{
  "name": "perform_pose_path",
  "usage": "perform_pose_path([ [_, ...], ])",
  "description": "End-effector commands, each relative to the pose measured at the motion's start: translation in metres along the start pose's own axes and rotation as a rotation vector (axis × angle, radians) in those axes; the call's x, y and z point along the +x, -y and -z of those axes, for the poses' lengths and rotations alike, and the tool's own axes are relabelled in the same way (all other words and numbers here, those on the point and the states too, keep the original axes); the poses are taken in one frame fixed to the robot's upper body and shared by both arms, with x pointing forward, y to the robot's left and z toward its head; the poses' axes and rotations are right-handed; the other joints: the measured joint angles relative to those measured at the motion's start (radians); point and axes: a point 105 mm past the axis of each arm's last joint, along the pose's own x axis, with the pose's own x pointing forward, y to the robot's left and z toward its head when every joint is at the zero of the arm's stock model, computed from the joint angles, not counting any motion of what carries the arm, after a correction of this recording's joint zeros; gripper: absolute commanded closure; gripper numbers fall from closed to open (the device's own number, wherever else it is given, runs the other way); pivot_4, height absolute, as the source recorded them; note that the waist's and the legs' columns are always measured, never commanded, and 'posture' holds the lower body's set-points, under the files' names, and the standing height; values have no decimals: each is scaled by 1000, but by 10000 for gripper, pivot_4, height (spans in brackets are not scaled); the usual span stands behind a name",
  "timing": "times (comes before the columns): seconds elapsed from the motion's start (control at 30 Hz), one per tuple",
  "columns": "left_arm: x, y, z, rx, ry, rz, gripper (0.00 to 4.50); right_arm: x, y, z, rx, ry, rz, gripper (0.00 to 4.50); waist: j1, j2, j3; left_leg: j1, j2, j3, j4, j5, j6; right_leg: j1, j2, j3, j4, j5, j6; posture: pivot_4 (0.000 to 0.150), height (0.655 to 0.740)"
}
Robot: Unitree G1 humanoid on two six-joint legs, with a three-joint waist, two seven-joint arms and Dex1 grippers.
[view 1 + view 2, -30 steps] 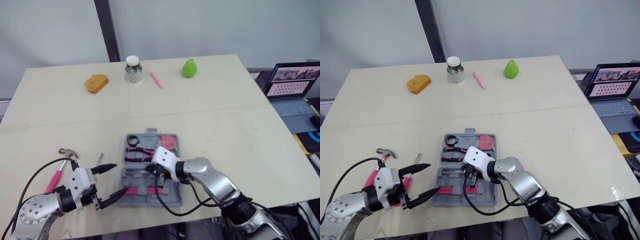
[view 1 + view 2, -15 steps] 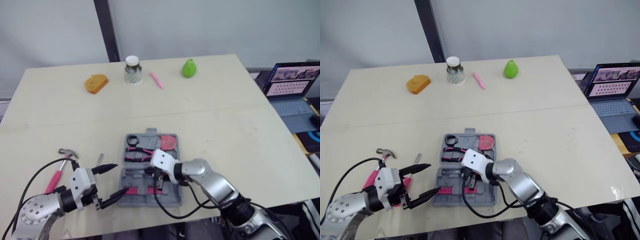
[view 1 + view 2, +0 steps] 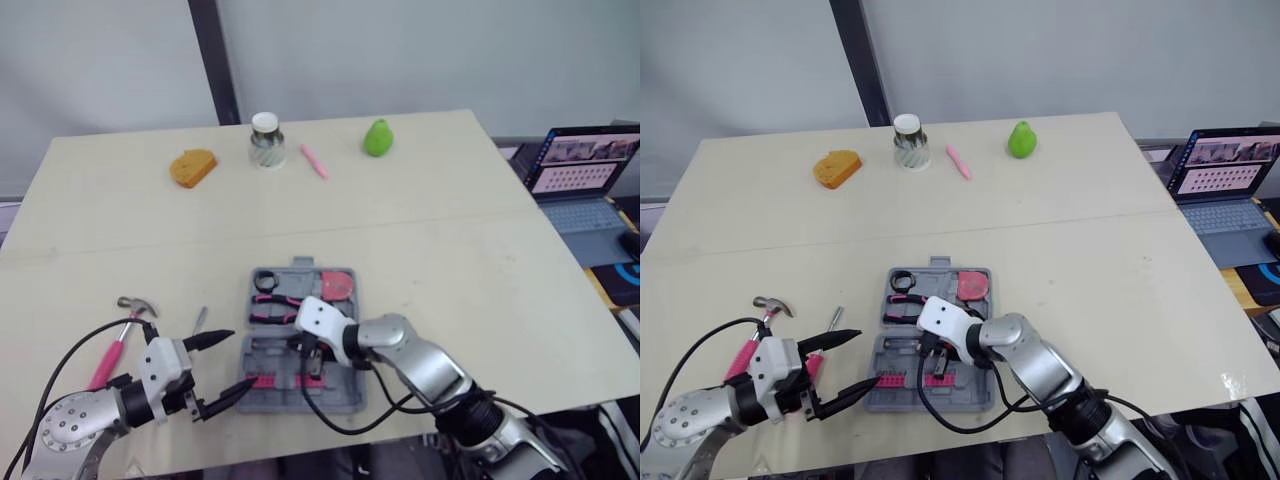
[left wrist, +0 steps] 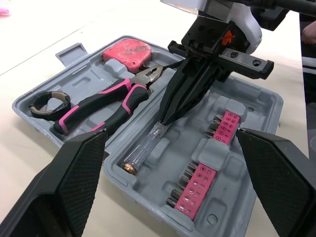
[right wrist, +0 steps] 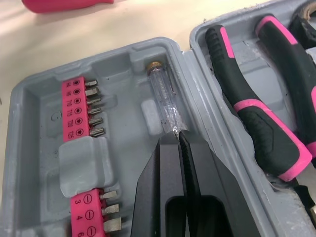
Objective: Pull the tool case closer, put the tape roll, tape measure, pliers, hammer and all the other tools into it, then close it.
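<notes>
My right claw [image 5: 178, 140] is pinched together on the tip of the clear screwdriver [image 5: 163, 94]. It lies in its slot in the near half of the tool case [image 5: 29, 123], long axis nine to three, brass cap toward nine. My left claw [image 3: 237, 360] gapes at the case's eight, and the hammer [image 3: 118, 338], farther out at nine, is nearer it.

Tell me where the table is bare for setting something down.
Bare table right of the tool case, and the wide band between it and the far row of sponge, jar, pen, pear. Left of the case is crowded: hammer, small metal tool, open left gripper. Inside it, the right gripper pinches the clear screwdriver.
</notes>
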Motion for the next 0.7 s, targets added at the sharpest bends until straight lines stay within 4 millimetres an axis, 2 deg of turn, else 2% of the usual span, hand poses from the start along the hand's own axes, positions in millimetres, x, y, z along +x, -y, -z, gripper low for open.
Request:
perform_pose_path([
  [0.03,0,0,-10,40,19,7,0,1,-2,36,80,-145,5,43922,0,0,0,0,0,0,0,0,0,0,0,0,0,0,0,1500,7400],
  [0.3,0,-1,-10,41,18,7,0,0,-12,55,127,-240,-21,43922,3,0,-6,1,0,0,0,0,0,1,0,0,0,0,0,1500,7400],
  [0.7,0,-1,-10,40,17,9,0,5,-17,71,137,-296,-24,43922,1,0,-12,4,0,0,0,-1,1,4,0,0,-1,0,0,1500,7400],
])
